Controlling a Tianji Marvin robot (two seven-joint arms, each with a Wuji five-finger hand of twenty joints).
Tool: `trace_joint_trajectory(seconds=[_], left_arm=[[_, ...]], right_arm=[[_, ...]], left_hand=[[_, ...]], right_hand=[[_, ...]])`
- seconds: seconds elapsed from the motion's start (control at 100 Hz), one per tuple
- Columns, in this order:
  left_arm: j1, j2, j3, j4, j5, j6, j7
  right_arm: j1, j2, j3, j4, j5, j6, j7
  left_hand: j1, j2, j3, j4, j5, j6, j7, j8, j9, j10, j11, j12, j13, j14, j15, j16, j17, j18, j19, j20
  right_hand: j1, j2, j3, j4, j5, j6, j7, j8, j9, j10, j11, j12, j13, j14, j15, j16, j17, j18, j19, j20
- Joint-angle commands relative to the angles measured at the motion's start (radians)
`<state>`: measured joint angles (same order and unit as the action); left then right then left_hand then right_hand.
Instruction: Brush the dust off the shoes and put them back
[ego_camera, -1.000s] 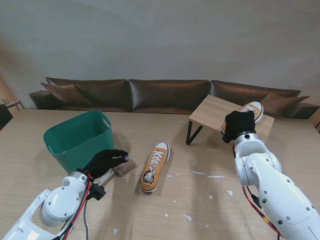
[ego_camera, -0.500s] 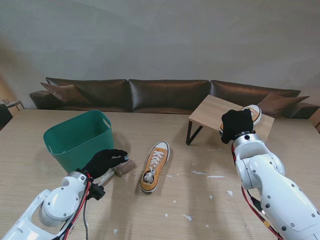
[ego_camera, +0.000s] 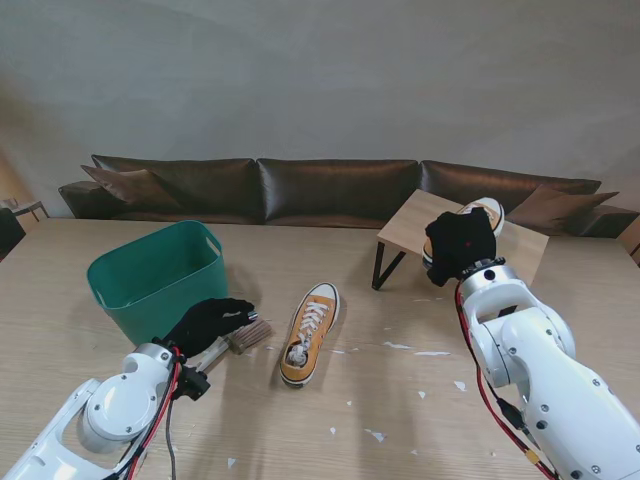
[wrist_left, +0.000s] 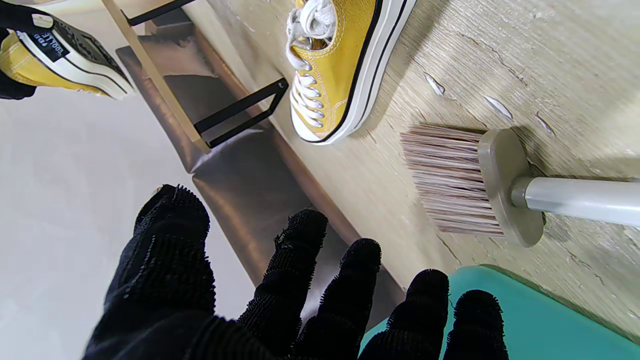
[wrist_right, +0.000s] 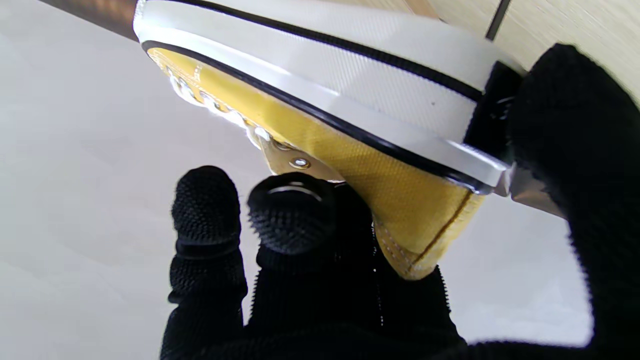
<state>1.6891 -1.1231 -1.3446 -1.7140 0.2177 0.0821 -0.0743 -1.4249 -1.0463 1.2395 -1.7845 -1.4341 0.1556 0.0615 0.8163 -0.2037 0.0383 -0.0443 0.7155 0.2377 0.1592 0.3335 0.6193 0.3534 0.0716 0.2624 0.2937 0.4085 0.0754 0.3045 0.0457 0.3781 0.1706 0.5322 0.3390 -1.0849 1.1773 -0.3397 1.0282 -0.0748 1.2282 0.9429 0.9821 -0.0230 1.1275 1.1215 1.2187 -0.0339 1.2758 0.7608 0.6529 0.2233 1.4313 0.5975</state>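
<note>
Meanwhile, green bin (contents unseen) beside brush

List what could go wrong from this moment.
The right hand grips the lifted shoe only at its heel, so it may twist or drop onto the small wooden stand. The left hand hovers open beside the brush, not holding it, and a careless grab might knock it into the other shoe lying close by.
</note>
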Motion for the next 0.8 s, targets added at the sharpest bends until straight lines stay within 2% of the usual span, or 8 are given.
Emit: trace_joint_trajectory(seconds=[0.0,0.37,0.79], left_arm=[[0.003,-0.002,-0.002,-0.001,-0.004,-0.002,-0.018],[0.005,-0.003,-0.005,-0.001,-0.004,-0.005,-0.018],[0.014,-0.004,-0.016,-0.007,-0.001,-0.011,-0.010]], right_arm=[[-0.002,-0.004,-0.008,-0.037,0.001,-0.014,-0.008],[-0.036,-0.011,-0.086,-0.097,0.038,-0.062,-0.152],[-0.048,-0.018,-0.210,-0.085,0.088,-0.102,-0.312]], left_hand=[[0.019,0.052,-0.018,0.027,0.030,0.002,0.004,0.005,0.012,0.000,-0.002,0.001,-0.014,-0.013,-0.015,-0.009,-0.022,-0.038,-0.019,0.009],[0.021,0.055,-0.019,0.027,0.031,0.003,0.004,0.005,0.013,0.001,-0.002,0.001,-0.013,-0.014,-0.015,-0.009,-0.022,-0.038,-0.019,0.009],[0.022,0.055,-0.021,0.027,0.030,0.004,0.003,0.005,0.013,0.002,-0.002,0.001,-0.014,-0.012,-0.015,-0.009,-0.022,-0.038,-0.019,0.009]], right_hand=[[0.155,0.028,0.151,0.065,0.121,-0.030,0.197,0.137,0.003,-0.087,0.005,0.009,0.019,-0.017,0.015,0.008,0.088,-0.016,0.035,0.013],[0.135,0.032,0.154,0.072,0.123,-0.045,0.194,0.137,0.008,-0.094,0.002,0.004,0.029,-0.023,0.011,0.004,0.097,-0.023,0.032,0.013],[0.122,0.037,0.158,0.078,0.119,-0.060,0.198,0.136,0.009,-0.102,0.005,-0.003,0.035,-0.032,0.005,0.001,0.106,-0.030,0.029,0.012]])
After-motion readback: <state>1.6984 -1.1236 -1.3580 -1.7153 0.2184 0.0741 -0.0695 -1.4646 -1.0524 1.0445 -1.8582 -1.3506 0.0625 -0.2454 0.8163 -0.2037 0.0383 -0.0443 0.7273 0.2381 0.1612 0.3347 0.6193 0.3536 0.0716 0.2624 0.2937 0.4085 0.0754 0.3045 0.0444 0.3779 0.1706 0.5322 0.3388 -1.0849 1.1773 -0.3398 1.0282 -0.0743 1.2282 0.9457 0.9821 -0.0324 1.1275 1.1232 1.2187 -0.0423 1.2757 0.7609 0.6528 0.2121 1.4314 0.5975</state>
